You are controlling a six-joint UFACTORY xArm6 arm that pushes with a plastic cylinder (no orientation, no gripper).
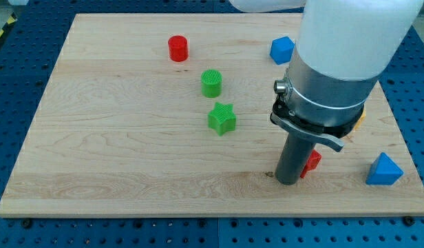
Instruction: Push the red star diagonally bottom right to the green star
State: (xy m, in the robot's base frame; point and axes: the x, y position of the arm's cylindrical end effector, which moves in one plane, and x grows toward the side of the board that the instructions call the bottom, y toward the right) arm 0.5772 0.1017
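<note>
The green star (221,118) lies near the middle of the wooden board (115,138). The red star (311,161) is at the lower right, mostly hidden behind the arm; only a red sliver shows. My tip (288,182) rests on the board, touching the red star's left side, to the lower right of the green star.
A green cylinder (211,83) sits just above the green star. A red cylinder (177,48) is at the upper left. A blue block (282,49) is at the top right, a blue triangular block (384,170) at the lower right. An orange sliver (361,118) peeks from behind the arm.
</note>
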